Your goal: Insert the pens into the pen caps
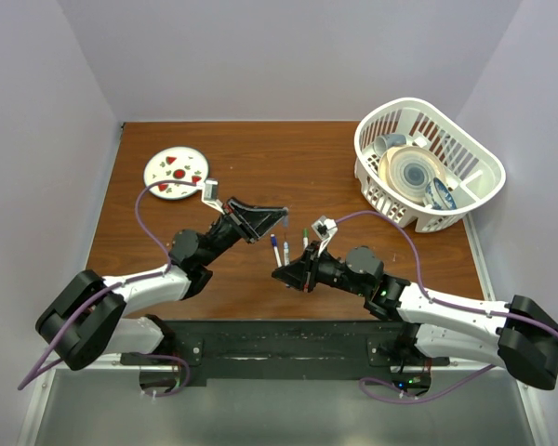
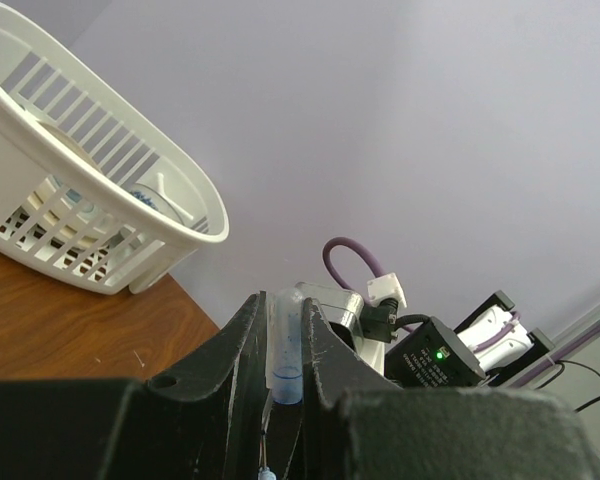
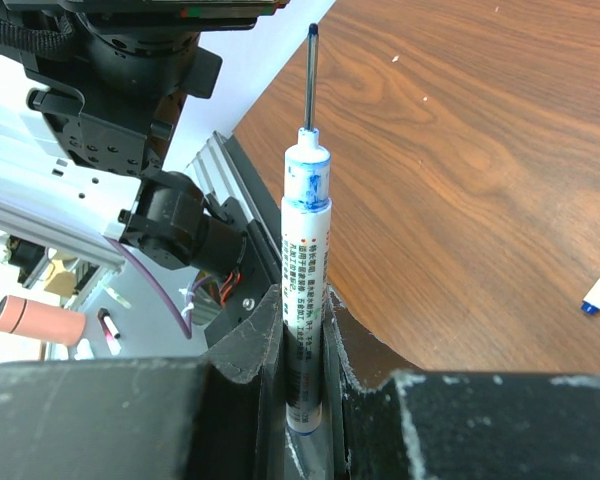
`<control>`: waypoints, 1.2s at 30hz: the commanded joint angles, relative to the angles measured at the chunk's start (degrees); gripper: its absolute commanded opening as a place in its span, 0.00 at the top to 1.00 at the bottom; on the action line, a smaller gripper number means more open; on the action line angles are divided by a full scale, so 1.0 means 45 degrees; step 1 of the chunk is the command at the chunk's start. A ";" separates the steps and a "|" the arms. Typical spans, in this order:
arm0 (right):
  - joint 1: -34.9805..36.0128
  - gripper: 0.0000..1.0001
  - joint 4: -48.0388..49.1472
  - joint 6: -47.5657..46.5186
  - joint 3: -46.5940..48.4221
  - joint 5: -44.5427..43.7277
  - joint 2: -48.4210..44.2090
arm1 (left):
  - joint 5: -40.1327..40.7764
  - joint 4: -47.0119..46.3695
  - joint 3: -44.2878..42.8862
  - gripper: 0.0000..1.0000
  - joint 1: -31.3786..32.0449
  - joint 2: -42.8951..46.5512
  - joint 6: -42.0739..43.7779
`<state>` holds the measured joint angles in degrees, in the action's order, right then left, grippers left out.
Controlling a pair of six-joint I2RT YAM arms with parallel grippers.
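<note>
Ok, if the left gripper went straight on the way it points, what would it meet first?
Most likely the wall on the right: the left gripper points up and past the right arm. Depth is unclear.

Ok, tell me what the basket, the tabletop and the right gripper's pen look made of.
Basket: glossy white plastic, moulded slats. Tabletop: brown wood grain, smooth, possibly laminate. Pen: white plastic barrel with print, thin dark tip, maybe metal.

Robot lab: wooden table [image 1: 288, 158], blank lilac walls [image 1: 288, 56]
</note>
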<state>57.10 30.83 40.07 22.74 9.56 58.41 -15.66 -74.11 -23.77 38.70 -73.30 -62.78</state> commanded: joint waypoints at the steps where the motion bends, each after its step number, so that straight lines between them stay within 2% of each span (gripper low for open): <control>1: 0.0065 1.00 0.0219 -0.0117 0.0239 -0.0328 -0.0343 | 0.0082 -0.1305 0.0106 1.00 0.0033 0.0156 0.0339; 36: 0.0065 1.00 0.0004 -0.0273 0.0317 -0.0426 -0.0520 | -0.0055 -0.1950 0.0321 1.00 0.0307 -0.0567 0.0085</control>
<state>57.10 30.02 39.86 22.74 9.52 56.84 -15.94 -74.13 -22.59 39.55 -75.40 -62.87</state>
